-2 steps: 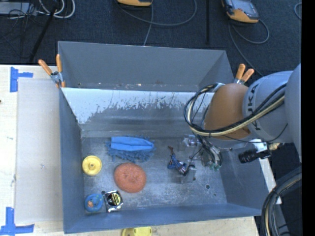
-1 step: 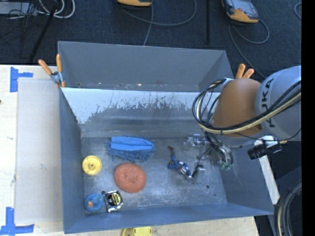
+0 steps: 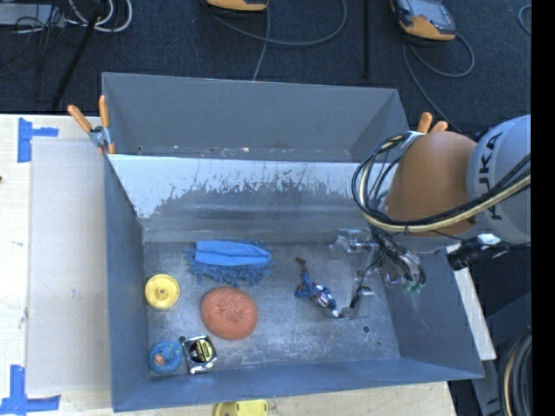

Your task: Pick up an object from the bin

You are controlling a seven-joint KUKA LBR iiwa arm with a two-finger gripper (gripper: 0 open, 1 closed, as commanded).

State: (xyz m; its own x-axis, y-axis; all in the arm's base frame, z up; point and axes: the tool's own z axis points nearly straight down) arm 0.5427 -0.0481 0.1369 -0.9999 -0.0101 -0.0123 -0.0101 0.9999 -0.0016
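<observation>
Camera view, left to right: the grey metal bin (image 3: 260, 137) holds six loose things, all lying on its floor.

At the left of the floor lies a yellow disc (image 3: 162, 291). Toward the front corner below it sit a blue round piece (image 3: 163, 357) and, touching it on the right, a black-and-yellow tape measure (image 3: 199, 352).

Left of centre lies a blue brush (image 3: 230, 261), set lengthwise across the floor. Just in front of it is an orange-red round pad (image 3: 230, 312), flat and close to the brush.

Right of centre lies a small dark-blue thing (image 3: 314, 291), thin and irregular, well apart from the brush and the pad. Nothing lies on top of it.

The gripper (image 3: 349, 274) is low over the right part of the floor, just right of this thing. Its fingers (image 3: 357, 300) stand apart, with nothing between them. The front tip is just beside the thing's right end; contact cannot be determined. Above the gripper are the arm's orange cover (image 3: 429, 185) and looped cables (image 3: 373, 189).
</observation>
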